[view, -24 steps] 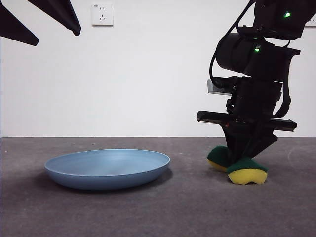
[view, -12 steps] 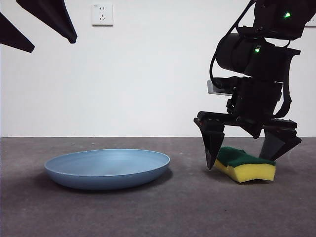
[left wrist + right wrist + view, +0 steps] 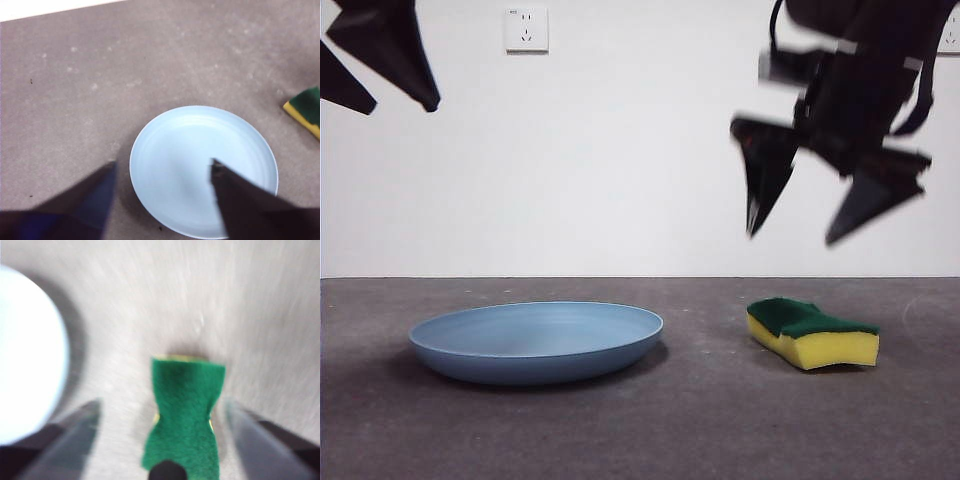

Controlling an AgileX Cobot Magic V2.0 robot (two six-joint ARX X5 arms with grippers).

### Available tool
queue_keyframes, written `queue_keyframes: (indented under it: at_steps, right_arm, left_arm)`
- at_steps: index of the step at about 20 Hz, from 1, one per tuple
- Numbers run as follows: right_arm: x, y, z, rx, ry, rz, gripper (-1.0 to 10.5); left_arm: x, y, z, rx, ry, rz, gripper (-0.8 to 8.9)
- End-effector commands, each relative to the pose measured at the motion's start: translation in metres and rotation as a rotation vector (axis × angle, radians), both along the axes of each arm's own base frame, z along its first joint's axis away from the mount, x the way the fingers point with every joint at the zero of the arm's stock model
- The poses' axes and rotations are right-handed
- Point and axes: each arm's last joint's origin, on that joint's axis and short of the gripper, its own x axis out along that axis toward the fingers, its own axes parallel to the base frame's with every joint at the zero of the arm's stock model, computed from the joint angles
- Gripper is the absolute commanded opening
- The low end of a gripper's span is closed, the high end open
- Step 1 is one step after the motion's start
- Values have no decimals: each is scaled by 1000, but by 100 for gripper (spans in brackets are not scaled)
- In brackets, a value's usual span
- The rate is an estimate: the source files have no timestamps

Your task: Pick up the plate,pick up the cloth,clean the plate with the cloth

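1. Hovering high above the sponge (image 3: 812,332), the right gripper (image 3: 835,205) is hanging with its jaws spread wide and nothing between them; the wrist view is looking straight down on the green scouring top.
2. Lying flat on the grey table (image 3: 640,430), green side up, the sponge is sitting well apart from the light-blue plate (image 3: 536,341), which is resting on the table.
3. Waiting above the plate, the left gripper (image 3: 162,172) is also showing parted, empty jaws.
4. Judging by its look, the sponge is seeming light and squashy, so pinching its narrow wavy waist should be holding best.
5. Looking stiff and smooth, the plate is probably asking for a firm grip on its raised rim, as the matte surface could slip.
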Motion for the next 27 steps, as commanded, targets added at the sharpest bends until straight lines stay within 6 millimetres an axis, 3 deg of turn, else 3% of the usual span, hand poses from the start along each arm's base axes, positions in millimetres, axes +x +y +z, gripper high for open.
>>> queue_keyframes:
  at_steps: [1, 5, 7, 9, 14, 16, 27]
  right_arm:
    - [-12, -4, 19, 23, -69, 32, -8]
    - [-37, -10, 45, 96, -192, 89, -9]
    - [-53, -13, 48, 126, -258, 109, -9]
    - [-70, -19, 42, 142, -313, 132, -9]
    - [-118, -41, 9, 203, -448, 144, -10]
    - [-133, -50, -1, 202, -474, 130, -9]
    - [-144, -57, 4, 202, -488, 109, 1]
  left_arm:
    - [2, 1, -2, 21, -3, -8, -10]
    - [7, 3, 2, 3, -49, 5, -10]
    - [10, 5, -1, -41, -80, -4, -11]
    - [13, 9, -11, -141, -144, -69, -11]
    - [12, 31, -55, -253, -134, 1, -11]
    - [10, 36, -57, -321, -187, -27, -10]
    - [9, 36, -61, -306, -147, -33, -1]
